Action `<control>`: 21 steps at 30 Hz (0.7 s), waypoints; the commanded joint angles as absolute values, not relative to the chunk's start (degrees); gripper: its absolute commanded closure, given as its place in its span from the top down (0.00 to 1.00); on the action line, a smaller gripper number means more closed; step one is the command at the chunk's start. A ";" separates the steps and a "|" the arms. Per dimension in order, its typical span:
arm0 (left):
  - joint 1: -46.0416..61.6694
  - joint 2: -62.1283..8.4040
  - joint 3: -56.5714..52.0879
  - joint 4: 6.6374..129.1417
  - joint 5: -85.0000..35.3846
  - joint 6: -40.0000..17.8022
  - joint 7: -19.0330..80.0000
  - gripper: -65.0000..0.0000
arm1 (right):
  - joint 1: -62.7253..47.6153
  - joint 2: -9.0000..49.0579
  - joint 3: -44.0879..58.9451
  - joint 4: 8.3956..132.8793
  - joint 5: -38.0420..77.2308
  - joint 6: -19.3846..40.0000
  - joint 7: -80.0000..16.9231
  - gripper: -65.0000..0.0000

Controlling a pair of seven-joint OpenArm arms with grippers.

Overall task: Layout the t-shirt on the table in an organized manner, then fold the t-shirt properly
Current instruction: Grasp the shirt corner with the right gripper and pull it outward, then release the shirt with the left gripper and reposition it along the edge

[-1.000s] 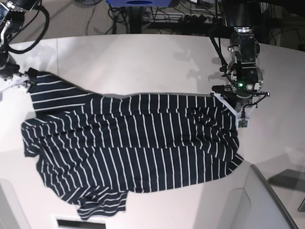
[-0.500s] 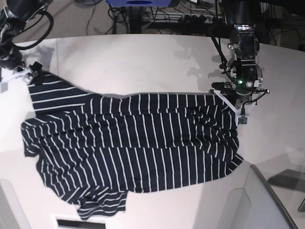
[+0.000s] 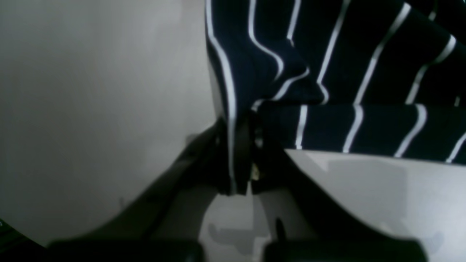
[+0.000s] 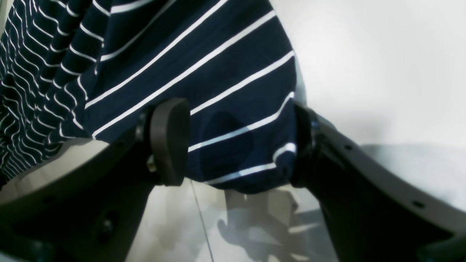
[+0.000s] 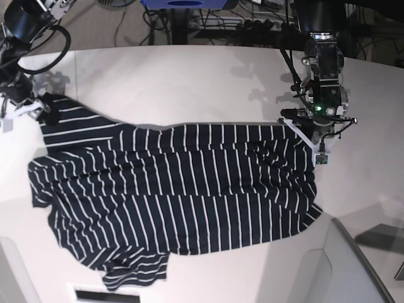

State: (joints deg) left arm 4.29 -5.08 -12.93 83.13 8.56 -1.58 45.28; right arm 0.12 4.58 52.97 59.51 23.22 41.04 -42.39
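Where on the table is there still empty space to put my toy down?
The table is bare along the far side, beyond the t-shirt, between the right gripper and left gripper. The near right corner is bare too. The middle is crowded: the shirt covers it.

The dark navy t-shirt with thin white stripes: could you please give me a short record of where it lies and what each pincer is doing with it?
garment: dark navy soft-fabric t-shirt with thin white stripes, spread wide but wrinkled
surface: smooth white table
left pincer: shut on a corner of the shirt's edge
right pincer: jaws apart, a shirt corner between them, no clamp visible
folding: not yet begun
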 commanded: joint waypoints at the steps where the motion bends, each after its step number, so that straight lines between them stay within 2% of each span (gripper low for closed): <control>1: 3.65 -5.49 -13.05 84.18 8.92 -1.27 44.35 0.00 | -0.40 4.26 52.62 58.86 19.56 40.00 -46.99 0.57; 5: 3.65 -5.49 -13.05 84.18 8.84 -1.27 44.35 0.00 | -0.40 4.26 52.53 58.77 19.56 40.00 -46.99 0.57; 7: 3.65 -5.49 -13.05 84.18 8.75 -1.27 44.35 0.00 | -0.40 4.26 52.53 58.77 19.56 40.00 -46.99 0.50; 8: 3.65 -5.49 -13.05 84.18 8.75 -1.27 44.35 0.00 | -0.40 4.26 52.53 58.77 19.56 40.00 -46.99 0.40; 10: 3.74 -5.49 -13.05 84.18 8.75 -1.27 44.35 0.00 | -0.40 4.26 52.53 58.77 19.56 40.00 -46.99 0.09; 11: 4.00 -5.49 -13.05 84.18 8.66 -1.27 44.35 0.00 | -0.40 4.26 52.53 58.77 19.56 40.00 -46.99 0.00; 12: 4.44 -5.49 -13.05 84.53 8.66 -1.27 44.35 0.00 | -0.40 4.26 52.62 58.77 19.56 40.00 -46.99 0.00; 13: 4.62 -5.49 -13.05 85.49 8.57 -1.27 44.35 0.00 | -0.40 4.26 52.62 58.86 19.56 40.00 -46.99 0.04; 15: 6.20 -5.41 -13.14 88.22 8.57 -1.27 44.62 0.00 | -0.57 4.26 52.62 59.47 19.56 40.00 -48.22 0.00; 21: 11.30 -5.05 -13.14 94.11 8.92 -1.01 46.29 0.00 | -2.77 3.91 52.70 71.96 19.47 40.00 -57.36 0.01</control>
State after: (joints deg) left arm 11.42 -4.89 -13.04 93.27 8.54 -1.52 46.19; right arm -3.03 2.92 52.49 71.35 18.50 39.62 -58.26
